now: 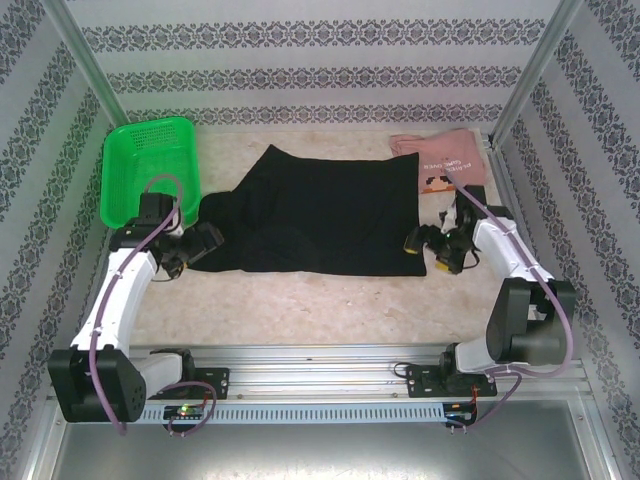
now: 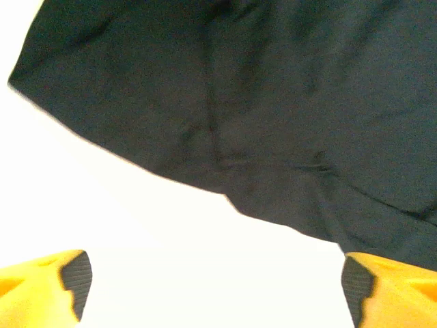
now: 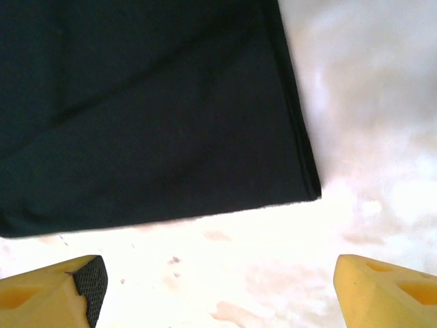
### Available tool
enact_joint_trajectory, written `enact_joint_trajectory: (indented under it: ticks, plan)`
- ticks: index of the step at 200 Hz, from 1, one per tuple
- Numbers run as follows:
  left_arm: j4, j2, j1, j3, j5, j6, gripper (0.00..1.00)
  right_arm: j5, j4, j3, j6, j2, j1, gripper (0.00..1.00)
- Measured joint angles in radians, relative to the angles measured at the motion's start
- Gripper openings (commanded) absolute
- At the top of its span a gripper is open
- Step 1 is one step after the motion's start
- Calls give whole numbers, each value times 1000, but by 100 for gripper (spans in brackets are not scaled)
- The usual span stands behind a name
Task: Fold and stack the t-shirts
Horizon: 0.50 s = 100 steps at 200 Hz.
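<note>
A large black t-shirt (image 1: 320, 210) lies spread flat mid-table, its left side bunched and rumpled. A dusty-pink t-shirt (image 1: 440, 165) with white text and a dark graphic lies folded at the back right. My left gripper (image 1: 192, 250) sits at the black shirt's near-left edge. In the left wrist view it (image 2: 215, 290) is open over bare table, the black cloth (image 2: 239, 102) just ahead. My right gripper (image 1: 430, 250) is off the shirt's near-right corner. In the right wrist view it (image 3: 215, 290) is open and empty, with the shirt's corner (image 3: 300, 184) ahead.
A green plastic mesh basket (image 1: 150, 165) stands at the back left, close behind the left arm. Patterned walls and metal posts (image 1: 85, 60) enclose the table. Bare tabletop (image 1: 300, 300) runs between the shirt and the arm bases.
</note>
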Motion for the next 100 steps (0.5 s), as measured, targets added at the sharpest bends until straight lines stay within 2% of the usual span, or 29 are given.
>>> enact_joint_trajectory:
  ticks: [51, 100]
  plan:
    - [74, 88, 71, -102, -6, -37, 72, -37, 68, -71, 42, 55, -8, 80]
    - [232, 219, 122, -134, -52, -59, 70, -40, 140, -72, 61, 166, -8, 75]
